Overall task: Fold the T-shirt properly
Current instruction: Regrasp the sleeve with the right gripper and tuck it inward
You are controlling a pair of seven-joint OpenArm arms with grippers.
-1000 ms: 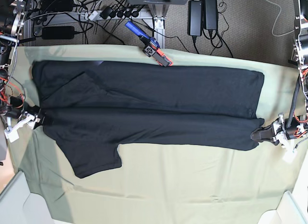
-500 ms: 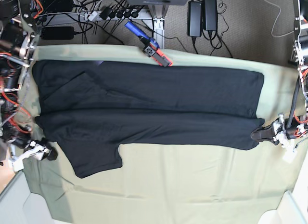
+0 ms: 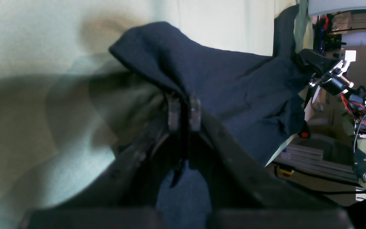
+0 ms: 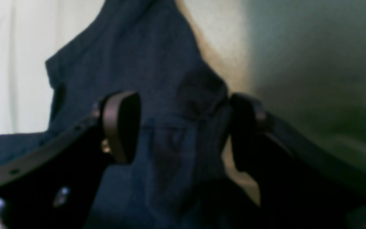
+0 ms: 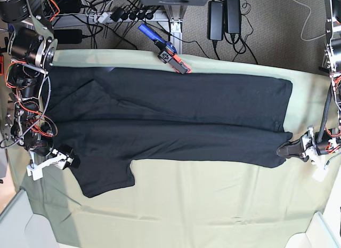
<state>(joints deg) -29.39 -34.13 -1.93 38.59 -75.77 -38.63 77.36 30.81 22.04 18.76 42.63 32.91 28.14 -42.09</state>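
Note:
The black T-shirt (image 5: pixel 170 117) lies spread plain side up on the pale green cloth (image 5: pixel 213 205), one long edge folded over and a sleeve (image 5: pixel 104 176) sticking out toward the front left. At the right end, my left gripper (image 5: pixel 282 150) is shut on the T-shirt's lower corner; the left wrist view shows its fingertips (image 3: pixel 183 113) pinching a raised ridge of the black fabric (image 3: pixel 233 92). My right gripper (image 5: pixel 72 161) is at the sleeve's left edge. In the right wrist view it (image 4: pixel 183 127) stands open, with the fabric (image 4: pixel 157 63) lying between its fingers (image 4: pixel 121 125).
A blue and orange tool (image 5: pixel 166 49) lies at the cloth's back edge. Power bricks (image 5: pixel 224 16) and cables lie on the floor behind. White bins stand at the front left (image 5: pixel 16 221) and front right (image 5: pixel 319 232) corners.
My right gripper moved away from the T-shirt's left edge, dropped toward the front, then moved right to the sleeve. The left gripper and its corner have not moved.

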